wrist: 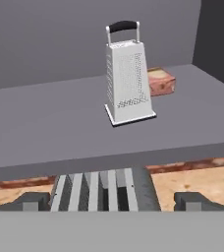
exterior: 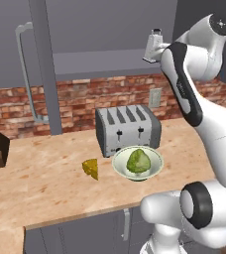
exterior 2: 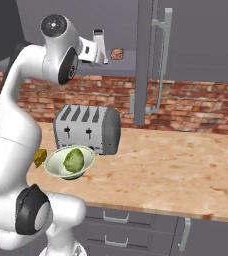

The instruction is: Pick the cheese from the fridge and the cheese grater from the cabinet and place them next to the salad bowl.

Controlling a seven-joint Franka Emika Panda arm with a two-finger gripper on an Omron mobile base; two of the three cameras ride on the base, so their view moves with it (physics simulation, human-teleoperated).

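- The cheese grater [wrist: 128,78] stands upright on the grey inner shelf [wrist: 60,128] of the open cabinet [exterior: 110,30], straight ahead of the tool [wrist: 112,199] and a little higher, near the shelf's front edge.
- The tool is spread wide and holds nothing; its two dark tips flank the bottom of the hand view, with the toaster [wrist: 104,189] far beneath, between them.
- The grater's long axis runs vertically, tapering up to a black-topped loop handle. A broad perforated face is turned towards the tool, so I'd judge a level reach forward, fingers closing across the narrower sides.
- A small reddish-brown block [wrist: 160,81] sits just behind and beside the grater; pushing too deep could nudge it.
- Down on the bench [exterior: 45,183], the cheese [exterior: 90,168] already lies just beside the salad bowl [exterior: 137,162], in front of the toaster, so only the grater is left to fetch.
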